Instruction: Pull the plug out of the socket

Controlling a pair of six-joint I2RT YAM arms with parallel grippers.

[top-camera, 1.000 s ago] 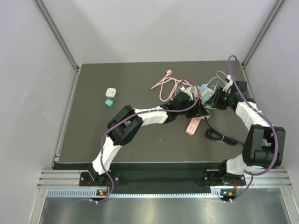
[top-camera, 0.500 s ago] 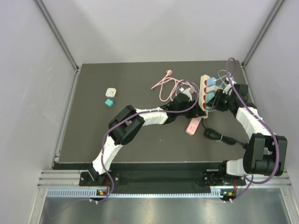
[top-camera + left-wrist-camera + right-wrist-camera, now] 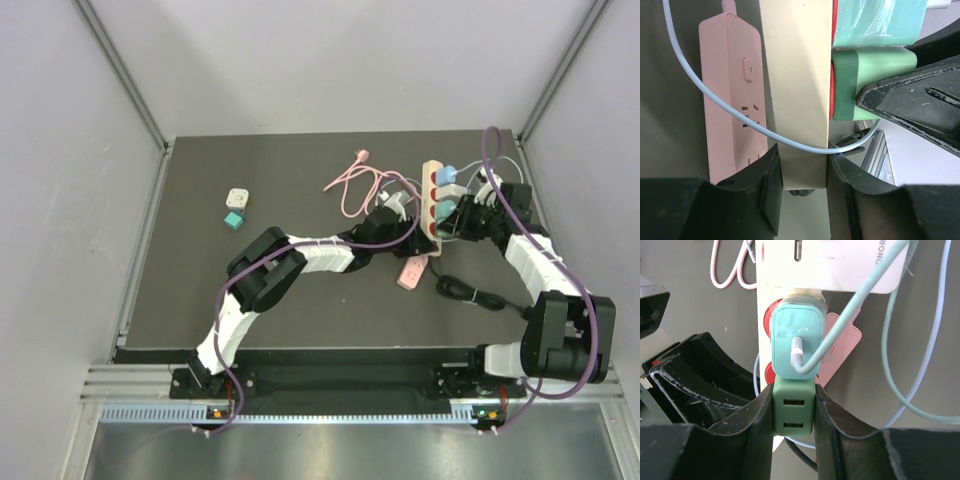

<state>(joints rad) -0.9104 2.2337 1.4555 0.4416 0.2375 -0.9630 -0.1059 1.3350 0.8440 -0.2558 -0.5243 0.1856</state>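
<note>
Gripping the near end of the cream power strip (image 3: 797, 75) with the left hand (image 3: 802, 170), fingers drawn in narrow against its two long sides. Keeping it toward the far right corner of the surface (image 3: 200, 300), turned with the red sockets facing the right edge. Pinching the green plug (image 3: 793, 395) with the right hand (image 3: 792, 412), closed tight on both flanks. Seated in a red socket of the strip, touching the teal plug (image 3: 795, 345) next along, with a teal cable (image 3: 850, 305) running off the latter. Lying flat just beside the cream strip: a pink power strip (image 3: 732, 95), crossed by a light blue cable (image 3: 695, 85). Coiled near the far edge: a pink cable (image 3: 355, 185). Near the left edge, well apart: a white cube (image 3: 237, 198) just beside a teal cube (image 3: 233, 219)
</note>
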